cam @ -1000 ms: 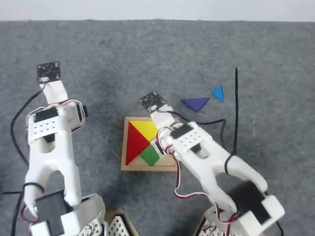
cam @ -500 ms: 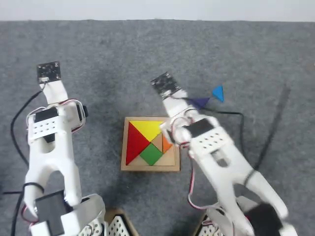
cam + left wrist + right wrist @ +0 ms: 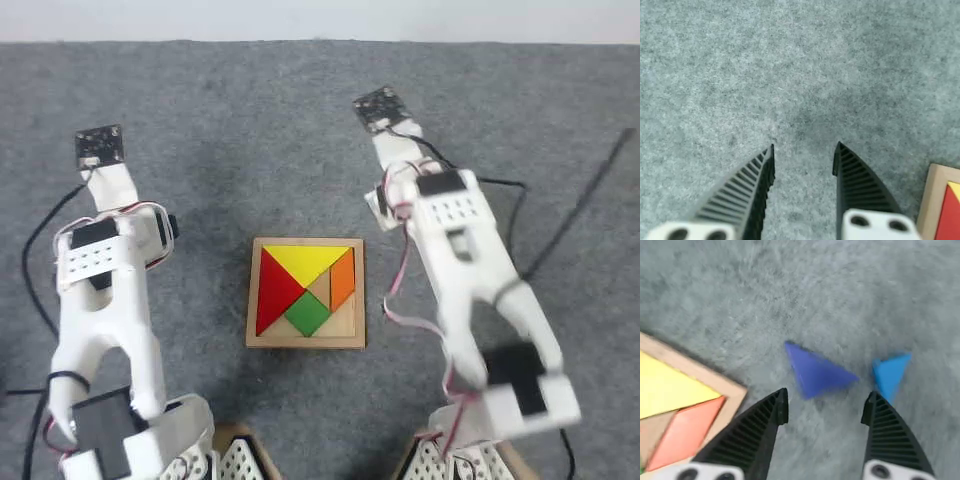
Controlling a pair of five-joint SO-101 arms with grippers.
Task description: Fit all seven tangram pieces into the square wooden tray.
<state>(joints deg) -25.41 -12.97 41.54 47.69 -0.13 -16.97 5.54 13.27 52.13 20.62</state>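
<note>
The square wooden tray [image 3: 256, 335] lies mid-table and holds a red triangle [image 3: 275, 290], a yellow triangle [image 3: 305, 262], a green square [image 3: 308, 313] and an orange parallelogram [image 3: 342, 278]. My right arm [image 3: 445, 215] stretches over the carpet behind and to the right of the tray. The right gripper [image 3: 825, 407] is open, hanging just short of a purple triangle [image 3: 817, 372], with a light blue triangle [image 3: 890, 372] beside it. The tray's corner [image 3: 737, 390] and the orange piece [image 3: 685, 432] lie close by. My left gripper [image 3: 803, 150] is open over bare carpet left of the tray's edge [image 3: 930, 200].
Grey carpet covers the whole table. My left arm [image 3: 100, 270] stands at the left, apart from the tray. Black cables [image 3: 570, 220] trail off the right arm toward the right edge. Part of the tray floor [image 3: 340, 325] shows bare wood at its near right.
The right arm has swung from above the tray's right side to the back right, now over the purple and blue triangles. The orange piece now shows in the tray. The left arm is still.
</note>
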